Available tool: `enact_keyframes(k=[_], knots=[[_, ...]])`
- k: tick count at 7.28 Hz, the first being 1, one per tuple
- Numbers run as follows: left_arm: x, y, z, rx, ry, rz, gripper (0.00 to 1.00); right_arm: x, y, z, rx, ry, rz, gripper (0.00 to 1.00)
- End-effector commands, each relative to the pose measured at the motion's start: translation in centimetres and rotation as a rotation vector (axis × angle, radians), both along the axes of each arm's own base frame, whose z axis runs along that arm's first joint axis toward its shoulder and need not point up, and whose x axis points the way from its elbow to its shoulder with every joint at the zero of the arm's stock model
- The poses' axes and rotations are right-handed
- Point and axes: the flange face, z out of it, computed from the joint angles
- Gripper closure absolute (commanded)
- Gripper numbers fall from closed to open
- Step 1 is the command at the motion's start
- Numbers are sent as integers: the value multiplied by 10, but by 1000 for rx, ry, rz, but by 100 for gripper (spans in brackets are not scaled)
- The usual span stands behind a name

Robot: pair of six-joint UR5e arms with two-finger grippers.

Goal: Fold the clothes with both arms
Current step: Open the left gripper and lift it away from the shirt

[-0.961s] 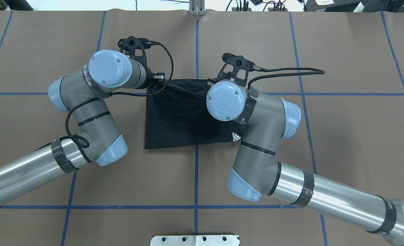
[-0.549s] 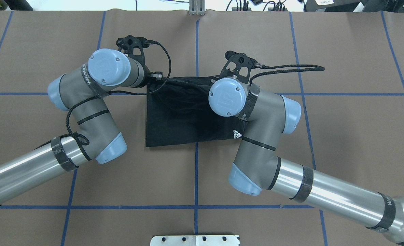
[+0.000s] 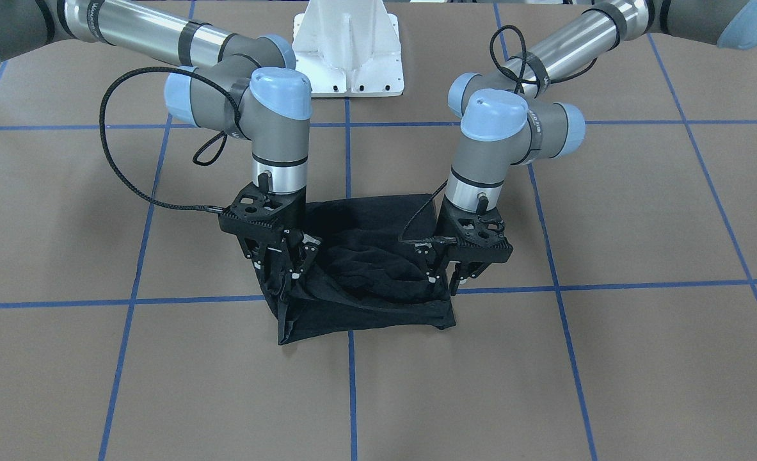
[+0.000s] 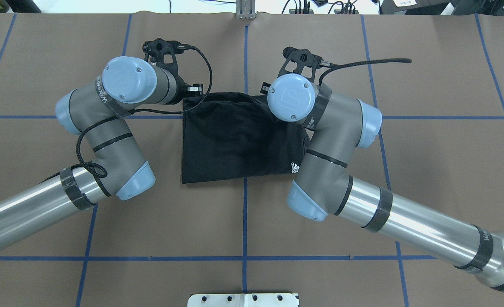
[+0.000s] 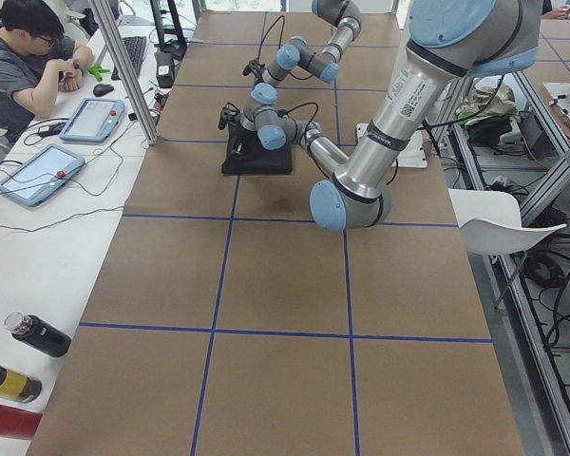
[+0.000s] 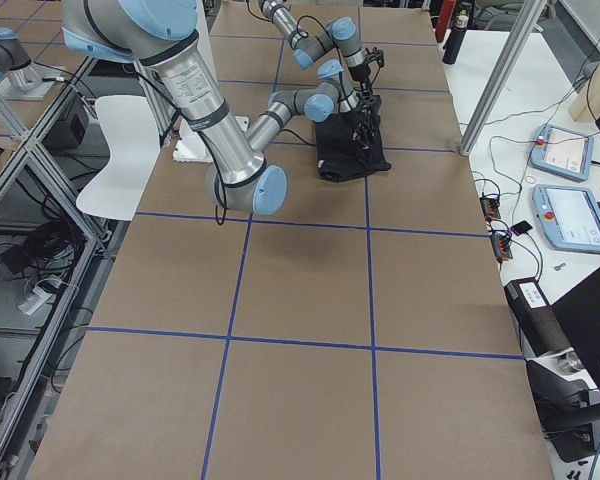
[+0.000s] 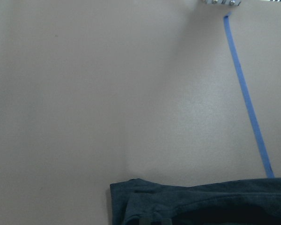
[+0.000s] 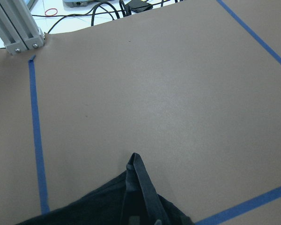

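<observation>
The black T-shirt [image 4: 234, 140] lies folded into a rough rectangle at the table's centre. A small white mark [image 4: 295, 167] shows near its near right corner. In the front-facing view my left gripper [image 3: 443, 279] and my right gripper [image 3: 287, 275] are each opening at a far corner of the shirt [image 3: 365, 269]. They are letting go of that edge, and the cloth sags between them. The left wrist view shows the cloth's edge [image 7: 201, 201] at the bottom, and the right wrist view shows a pinched peak of cloth [image 8: 136, 187]. In the overhead view both wrists cover the grippers.
Blue tape lines [image 4: 245, 213] grid the brown table cover. The white pedestal base [image 3: 347, 57] stands behind the shirt on the robot's side. A metal post [image 4: 245, 10] stands at the far edge. An operator [image 5: 28, 66], tablets and bottles [image 5: 38, 334] are beside the table.
Both arms have moved away from the robot toward the far edge, drawing the shirt's far edge with them. The shirt now lies more stretched out and flatter.
</observation>
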Motion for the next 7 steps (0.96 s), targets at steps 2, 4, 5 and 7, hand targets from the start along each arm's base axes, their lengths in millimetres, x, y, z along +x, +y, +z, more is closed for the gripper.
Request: enact_keyframes(k=[2, 4, 5, 7], knots=[[-81, -9, 13, 120, -34, 142, 0, 26, 3, -49, 6, -99, -98, 0], [-96, -7, 21, 139, -50, 146, 0, -23, 43, -49, 37, -67, -123, 1], [-95, -6, 21, 138, -49, 147, 0, -42, 56, -43, 50, -40, -128, 39], [-95, -6, 20, 134, -43, 143, 0, -68, 65, -29, 31, -7, -154, 100]])
